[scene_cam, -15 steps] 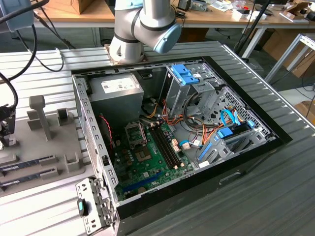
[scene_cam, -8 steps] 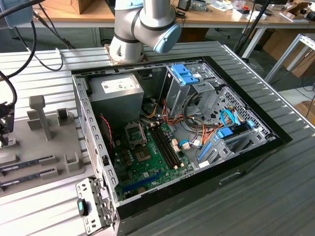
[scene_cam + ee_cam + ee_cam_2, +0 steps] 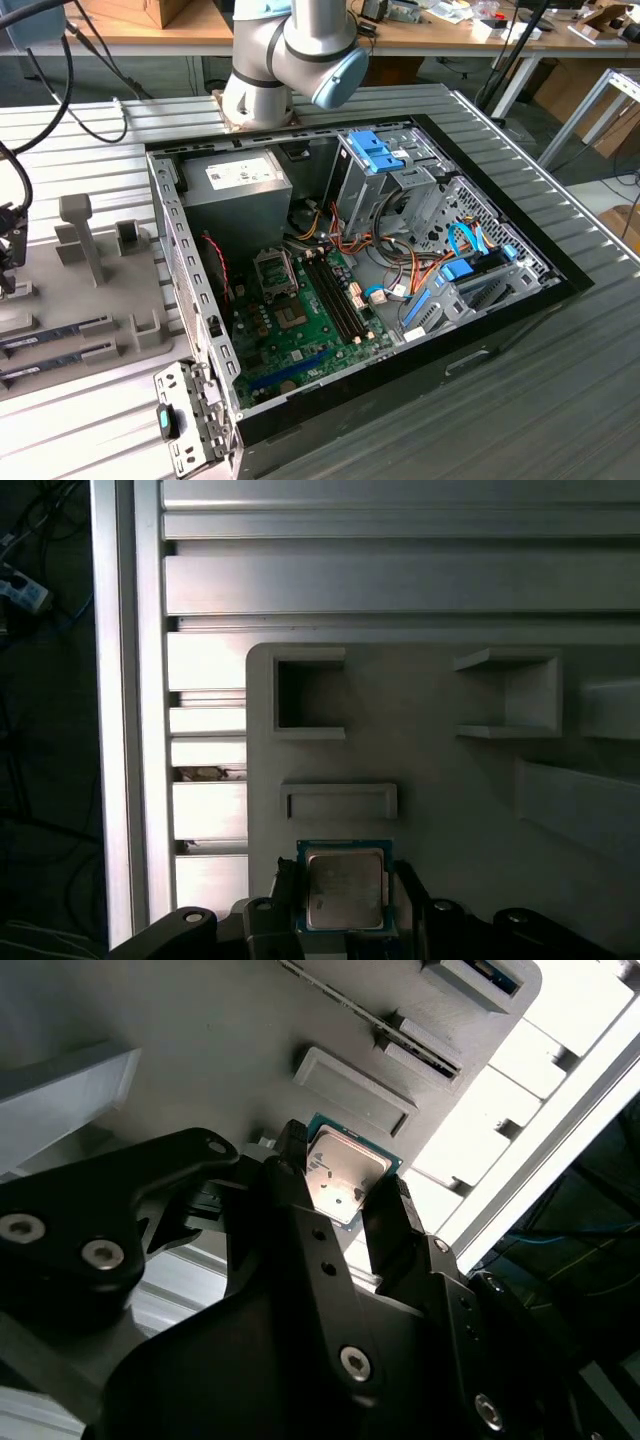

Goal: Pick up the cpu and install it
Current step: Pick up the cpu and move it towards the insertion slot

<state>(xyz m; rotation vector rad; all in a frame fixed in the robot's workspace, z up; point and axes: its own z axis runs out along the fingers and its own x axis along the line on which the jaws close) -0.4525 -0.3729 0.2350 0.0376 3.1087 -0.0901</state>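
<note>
Grey parts tray (image 3: 450,830) lies under the cpu (image 3: 345,888), jaws clamped on its two sides

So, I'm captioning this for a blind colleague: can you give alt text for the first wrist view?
A small square cpu, silvery top with a green rim, is held over a grey moulded tray by the black tool, closed on two opposite edges. The tray has square pockets and sits on a ribbed metal table.
</note>
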